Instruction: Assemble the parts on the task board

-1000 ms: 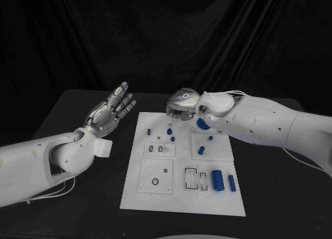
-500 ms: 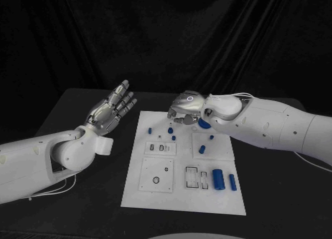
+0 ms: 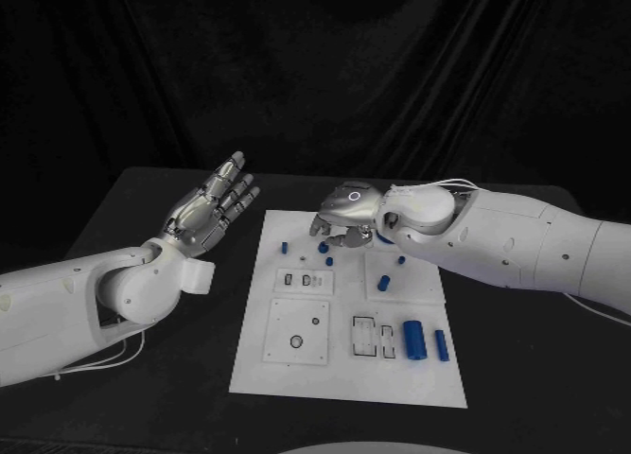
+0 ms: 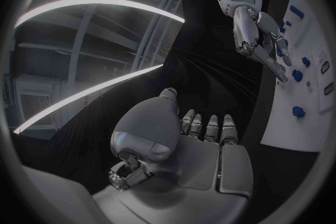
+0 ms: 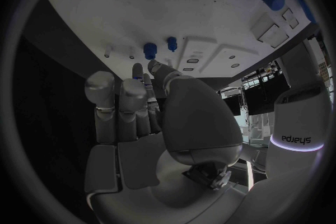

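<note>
Overhead, right hand (image 3: 345, 210) fingers (image 4: 269, 59) reach toward task board (image 3: 342, 378).

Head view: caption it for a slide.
Right hand reaches over small blue parts at the task board's far end; left hand is raised, open.

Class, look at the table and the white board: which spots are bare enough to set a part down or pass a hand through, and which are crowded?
Free: the black table right of the task board, and the board's bare near strip. Crowded: the board's far end, where the right hand hovers over small blue parts. The raised left hand is left of the board's far corner.
</note>
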`<state>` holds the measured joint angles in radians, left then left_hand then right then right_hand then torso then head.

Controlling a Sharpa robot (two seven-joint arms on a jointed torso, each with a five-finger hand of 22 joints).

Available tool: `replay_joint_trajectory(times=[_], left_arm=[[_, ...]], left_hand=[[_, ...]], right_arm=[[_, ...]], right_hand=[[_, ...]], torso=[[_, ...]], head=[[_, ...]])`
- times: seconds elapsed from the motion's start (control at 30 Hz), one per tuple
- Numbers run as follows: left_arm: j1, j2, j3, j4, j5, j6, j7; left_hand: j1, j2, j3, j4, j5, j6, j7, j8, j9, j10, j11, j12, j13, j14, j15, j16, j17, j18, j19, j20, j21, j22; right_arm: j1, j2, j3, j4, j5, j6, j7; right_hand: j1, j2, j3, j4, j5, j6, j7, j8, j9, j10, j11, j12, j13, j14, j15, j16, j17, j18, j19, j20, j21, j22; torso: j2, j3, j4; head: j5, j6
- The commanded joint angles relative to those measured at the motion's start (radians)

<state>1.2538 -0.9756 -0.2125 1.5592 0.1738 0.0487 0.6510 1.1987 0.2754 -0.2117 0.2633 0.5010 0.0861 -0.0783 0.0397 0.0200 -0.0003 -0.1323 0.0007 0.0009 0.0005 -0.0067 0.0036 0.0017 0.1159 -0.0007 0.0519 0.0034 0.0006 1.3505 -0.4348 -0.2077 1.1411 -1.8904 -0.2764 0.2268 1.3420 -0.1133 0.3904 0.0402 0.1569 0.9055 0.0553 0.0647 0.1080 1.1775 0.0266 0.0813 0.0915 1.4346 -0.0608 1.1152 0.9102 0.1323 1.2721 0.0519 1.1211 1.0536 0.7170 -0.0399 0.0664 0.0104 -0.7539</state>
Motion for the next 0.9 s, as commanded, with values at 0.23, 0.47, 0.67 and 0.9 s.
replay_joint_trajectory(times=[0.23,0.47,0.67,0.9], left_arm=[[0.003,0.005,0.001,-0.003,-0.009,0.018,0.008],[0.003,0.008,0.001,-0.006,-0.009,0.02,0.008],[0.003,0.011,0.001,-0.011,-0.009,0.023,0.007],[0.003,0.013,0.001,-0.014,-0.009,0.025,0.005]], left_hand=[[0.01,0.001,0.006,-0.001,0.006,0.009,0.001,0.005,0.001,0.0,0.007,-0.001,-0.001,0.0,0.005,-0.004,-0.002,0.017,0.001,0.009,-0.003,-0.001],[0.01,0.001,0.007,-0.001,0.007,0.008,0.001,0.005,0.001,0.0,0.007,-0.001,-0.001,0.0,0.005,-0.004,-0.002,0.017,0.001,0.009,-0.003,-0.001],[0.011,0.002,0.008,-0.002,0.008,0.008,0.001,0.005,0.001,0.0,0.007,-0.001,-0.001,0.0,0.005,-0.004,-0.002,0.017,0.001,0.01,-0.003,-0.001],[0.011,0.002,0.008,-0.002,0.009,0.008,0.002,0.005,0.001,0.0,0.008,-0.001,-0.001,0.0,0.006,-0.004,-0.002,0.017,0.001,0.011,-0.003,-0.001]], right_arm=[[-0.011,0.013,0.001,-0.012,-0.008,0.053,-0.022],[-0.015,0.017,0.001,-0.017,-0.008,0.051,-0.019],[-0.017,0.019,0.001,-0.018,-0.008,0.05,-0.017],[-0.019,0.019,0.001,-0.019,-0.008,0.051,-0.019]], right_hand=[[0.026,-0.01,-0.021,-0.003,0.008,0.009,0.004,0.005,-0.014,0.088,-0.024,0.105,0.08,-0.019,-0.014,-0.016,-0.016,-0.007,-0.018,-0.012,-0.023,0.002],[0.021,-0.007,-0.02,0.016,0.011,0.014,0.003,0.003,-0.026,-0.07,0.011,0.039,0.078,-0.029,0.009,-0.027,-0.028,-0.008,-0.025,0.003,-0.039,0.005],[0.022,-0.013,-0.018,0.02,0.012,0.019,0.007,0.005,-0.029,-0.112,0.012,0.006,0.067,-0.035,0.011,-0.033,-0.036,-0.005,-0.03,0.007,-0.05,0.003],[0.029,-0.011,-0.011,0.018,0.035,0.036,0.009,0.012,-0.027,-0.121,0.015,-0.003,0.064,-0.037,0.011,-0.031,-0.035,-0.005,-0.029,0.009,-0.051,0.008]], torso=[[0.001,-0.0007,0.0021],[0.001,-0.0015,0.0022],[0.001,-0.0008,0.0014],[0.001,-0.0005,0.001]], head=[[-0.001,-0.005],[0.0,-0.008],[0.001,-0.011],[0.001,-0.013]])
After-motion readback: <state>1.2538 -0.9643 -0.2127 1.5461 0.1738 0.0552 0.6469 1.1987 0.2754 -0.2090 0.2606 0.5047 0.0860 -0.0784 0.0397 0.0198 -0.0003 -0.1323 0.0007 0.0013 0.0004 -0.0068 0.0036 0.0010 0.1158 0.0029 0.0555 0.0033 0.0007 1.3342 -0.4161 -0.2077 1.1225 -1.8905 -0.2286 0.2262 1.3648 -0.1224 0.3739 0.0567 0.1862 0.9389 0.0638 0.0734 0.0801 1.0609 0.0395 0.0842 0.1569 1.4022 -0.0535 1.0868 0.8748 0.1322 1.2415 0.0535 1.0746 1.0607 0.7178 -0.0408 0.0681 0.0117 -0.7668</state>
